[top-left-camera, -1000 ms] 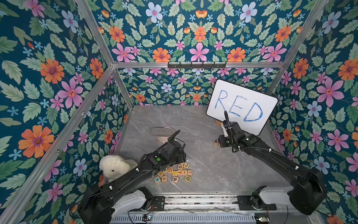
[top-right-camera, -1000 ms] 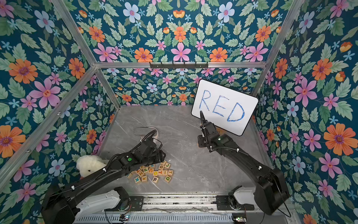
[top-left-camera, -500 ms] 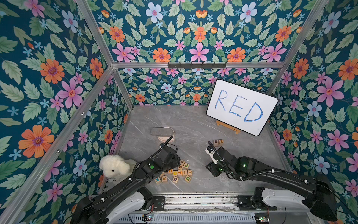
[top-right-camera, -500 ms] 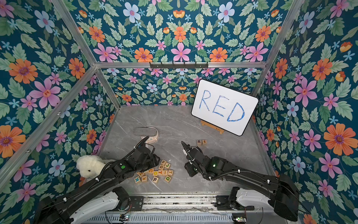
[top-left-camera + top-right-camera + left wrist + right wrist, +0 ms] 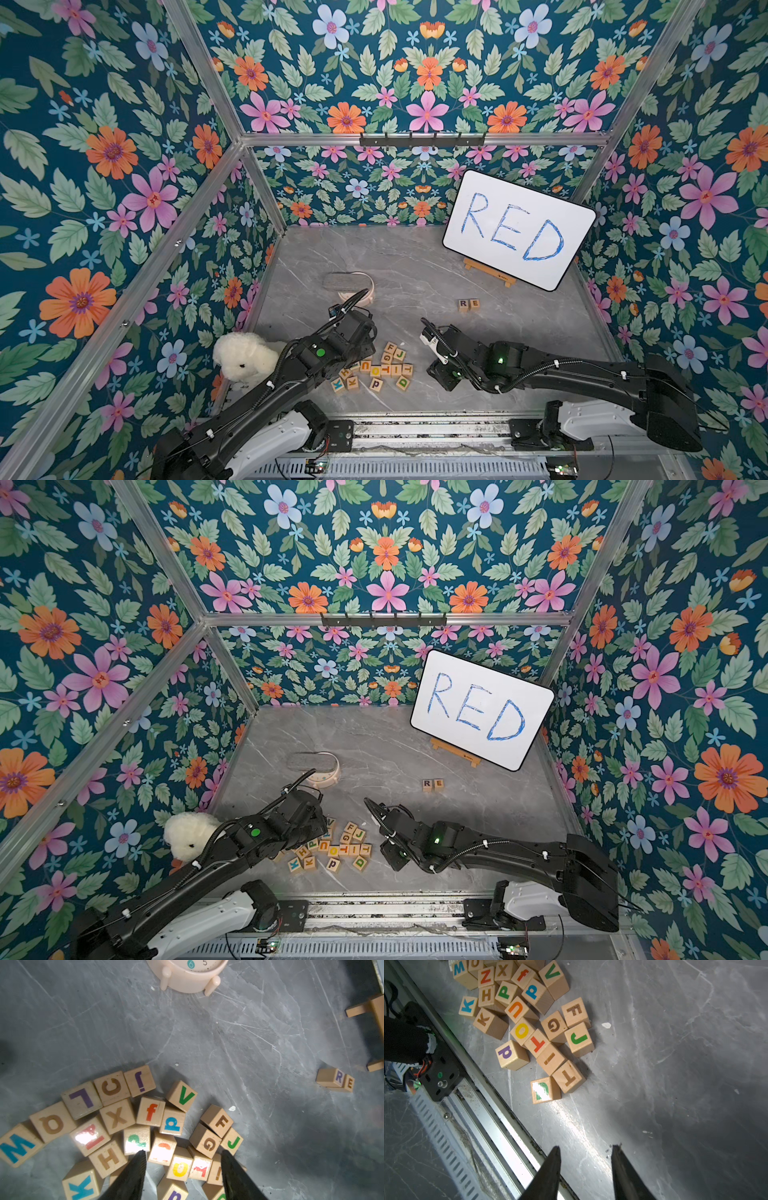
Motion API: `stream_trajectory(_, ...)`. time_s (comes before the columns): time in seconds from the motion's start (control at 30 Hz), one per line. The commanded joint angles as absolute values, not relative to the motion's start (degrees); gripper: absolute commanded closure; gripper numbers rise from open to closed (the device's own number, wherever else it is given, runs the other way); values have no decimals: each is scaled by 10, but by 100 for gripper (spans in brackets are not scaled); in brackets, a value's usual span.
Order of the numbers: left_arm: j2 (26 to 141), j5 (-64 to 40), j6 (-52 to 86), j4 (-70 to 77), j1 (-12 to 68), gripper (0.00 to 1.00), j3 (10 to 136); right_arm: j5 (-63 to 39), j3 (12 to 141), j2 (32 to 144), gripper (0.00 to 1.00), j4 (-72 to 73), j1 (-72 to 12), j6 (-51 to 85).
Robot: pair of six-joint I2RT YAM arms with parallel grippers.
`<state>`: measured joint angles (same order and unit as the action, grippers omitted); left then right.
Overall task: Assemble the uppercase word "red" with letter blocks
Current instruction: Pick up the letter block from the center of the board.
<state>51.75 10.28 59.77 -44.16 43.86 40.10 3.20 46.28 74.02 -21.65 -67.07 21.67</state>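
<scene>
The R block (image 5: 463, 304) and E block (image 5: 474, 304) stand side by side on the grey table in front of the board, also seen in a top view as R (image 5: 427, 784) and E (image 5: 439, 784), and in the left wrist view as R (image 5: 339, 1076) and E (image 5: 349, 1083). The green D block (image 5: 402, 381) (image 5: 360, 861) lies at the pile's near right corner; glare washes it out in the right wrist view (image 5: 543, 1090). My left gripper (image 5: 182, 1154) hangs open over the pile, its fingers straddling the O, T and I cubes. My right gripper (image 5: 586, 1148) is open and empty, a short way from the D block.
Several other letter cubes (image 5: 376, 370) lie jumbled at the front centre. A cream clock (image 5: 355, 293) and a grey pad (image 5: 343, 280) sit behind them. A white plush (image 5: 243, 357) lies front left. The whiteboard (image 5: 519, 228) leans on a wooden easel (image 5: 490, 272). The metal rail (image 5: 500, 1126) runs beside my right gripper.
My right arm has drawn back from the R and E blocks to the front of the table beside the pile. The left gripper has eased closer over the pile, its jaws narrowing a little.
</scene>
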Motion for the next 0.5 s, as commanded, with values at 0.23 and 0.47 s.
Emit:
stream_trajectory(0.23, 506, 137, 611, -482, 430, 40, 417, 65, 486, 811, 55, -196, -724, 169)
stream_trajectory(0.47, 497, 181, 609, -530, 428, 38, 429, 16, 497, 866, 49, -166, -731, 129)
